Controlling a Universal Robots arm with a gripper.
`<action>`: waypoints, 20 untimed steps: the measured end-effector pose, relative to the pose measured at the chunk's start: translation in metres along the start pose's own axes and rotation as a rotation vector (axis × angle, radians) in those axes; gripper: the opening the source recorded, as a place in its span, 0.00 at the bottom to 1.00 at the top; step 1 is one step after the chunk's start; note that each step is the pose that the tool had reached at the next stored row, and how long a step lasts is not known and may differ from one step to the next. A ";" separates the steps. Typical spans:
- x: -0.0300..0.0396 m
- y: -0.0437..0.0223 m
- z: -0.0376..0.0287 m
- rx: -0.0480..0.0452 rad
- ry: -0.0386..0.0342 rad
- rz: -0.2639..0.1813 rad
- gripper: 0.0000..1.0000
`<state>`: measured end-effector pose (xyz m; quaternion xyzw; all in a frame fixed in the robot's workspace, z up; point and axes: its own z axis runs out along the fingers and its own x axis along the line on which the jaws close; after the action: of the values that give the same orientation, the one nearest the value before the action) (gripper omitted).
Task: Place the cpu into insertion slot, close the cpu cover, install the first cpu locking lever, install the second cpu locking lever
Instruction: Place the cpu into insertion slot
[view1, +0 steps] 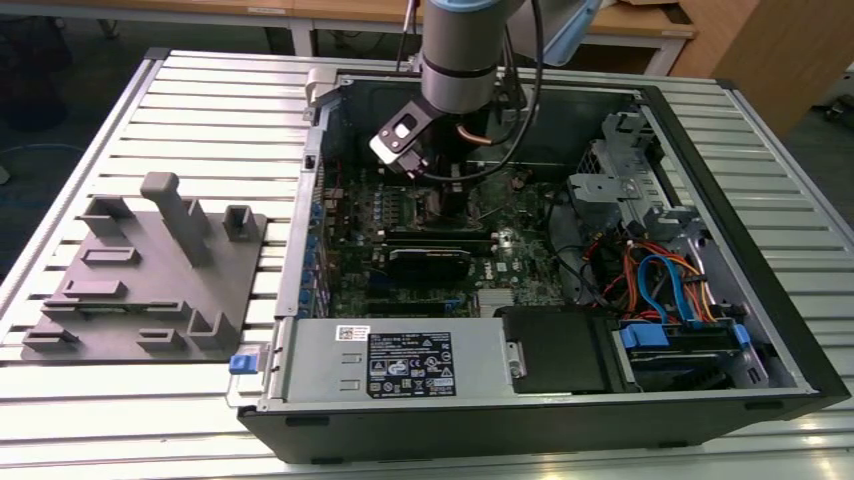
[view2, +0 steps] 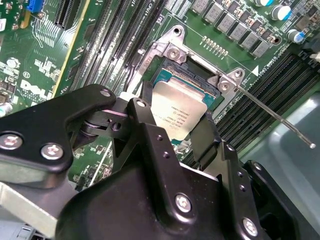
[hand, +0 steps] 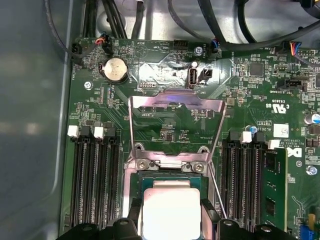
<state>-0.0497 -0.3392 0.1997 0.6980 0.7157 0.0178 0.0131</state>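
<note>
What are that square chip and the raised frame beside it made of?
The cpu: its top looks like matte silver-grey metal, judging by the even, dull sheen. The cpu cover: apparently thin, bright sheet metal, since its narrow frame mirrors light and colour.

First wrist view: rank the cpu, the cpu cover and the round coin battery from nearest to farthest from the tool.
1. The cpu: held in the tool, over the insertion slot.
2. The cpu cover: standing open, beyond the slot.
3. The coin battery: farthest, past the cover's far bar.
</note>
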 end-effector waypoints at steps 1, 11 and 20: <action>0.0000 -0.0001 0.0005 0.0000 -0.0002 0.002 0.54; 0.0005 -0.0007 0.0066 -0.0001 -0.0004 0.007 0.54; 0.0010 -0.0013 0.0089 0.0000 -0.0006 0.009 0.54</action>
<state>-0.0507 -0.3381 0.1908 0.7012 0.7126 0.0176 0.0132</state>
